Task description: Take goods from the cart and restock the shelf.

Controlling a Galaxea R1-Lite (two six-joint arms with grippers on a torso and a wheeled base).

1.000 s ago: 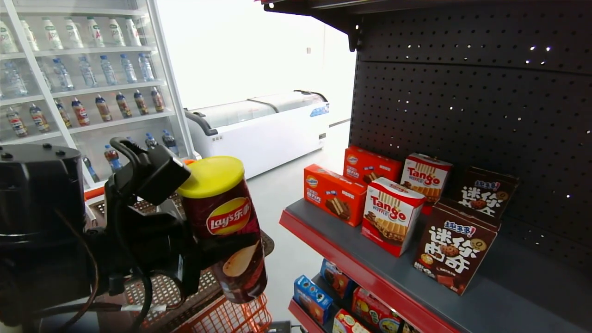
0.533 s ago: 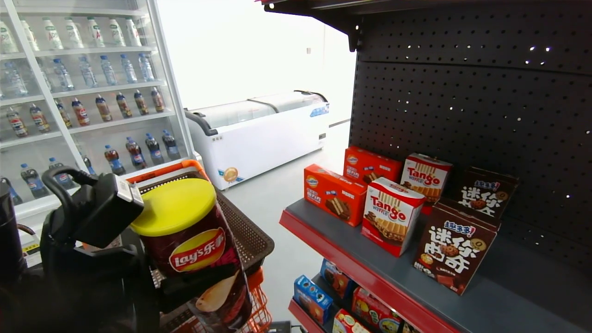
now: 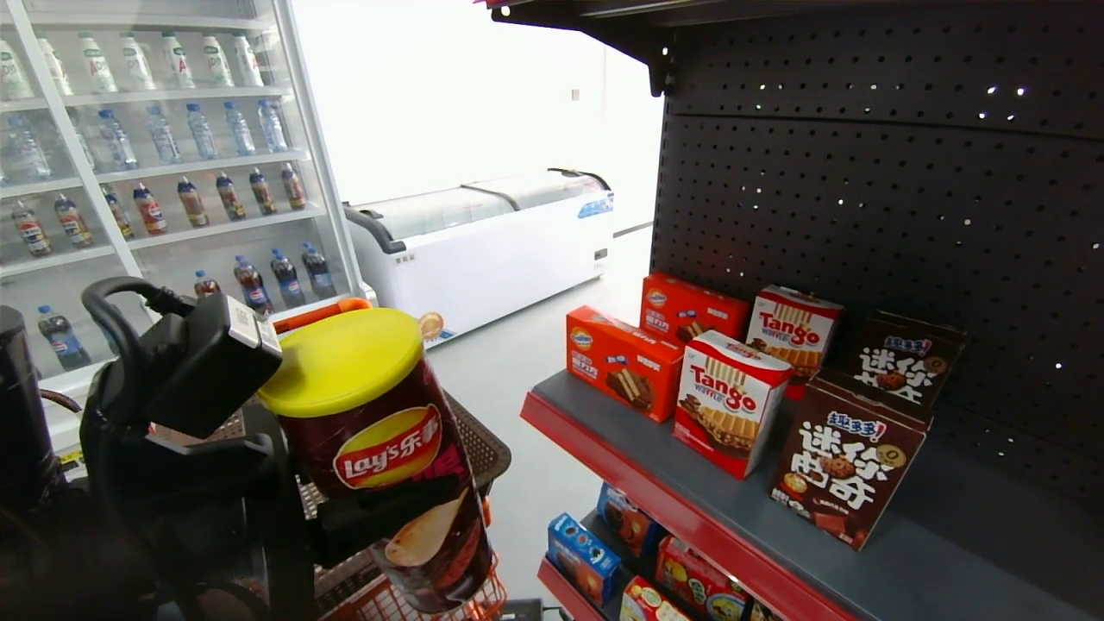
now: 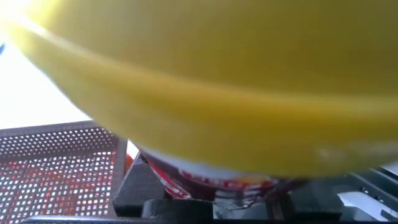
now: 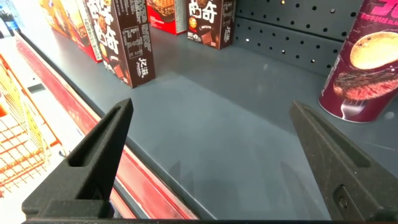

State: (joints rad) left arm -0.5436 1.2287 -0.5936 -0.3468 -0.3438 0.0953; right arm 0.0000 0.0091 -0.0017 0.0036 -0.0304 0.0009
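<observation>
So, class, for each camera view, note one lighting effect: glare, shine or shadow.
Head view: the wall behind the freezer washes out white; light pricks through the pegboard holes. Left wrist view: white glare beside the yellow-lidded chip can. Right wrist view: the grey shelf carries a dull sheen and faint shadows.

The chip can (image 3: 379,440) sat in the left hand (image 3: 371,517), tilted a bit, right above the cart (image 3: 476,448) and left of the shelf (image 3: 621,435). On that shelf, boxes stood two deep: the snack boxes (image 3: 623,362) at the left end, then the wafer boxes (image 3: 729,414), then the cookie boxes (image 3: 845,470) further right. A drinks cooler (image 3: 155,172) stood behind the cart, with a chest freezer (image 3: 492,241) to its right. The right hand (image 5: 211,109) hung over bare shelf, and a second can (image 5: 367,62) stood by the back panel.
</observation>
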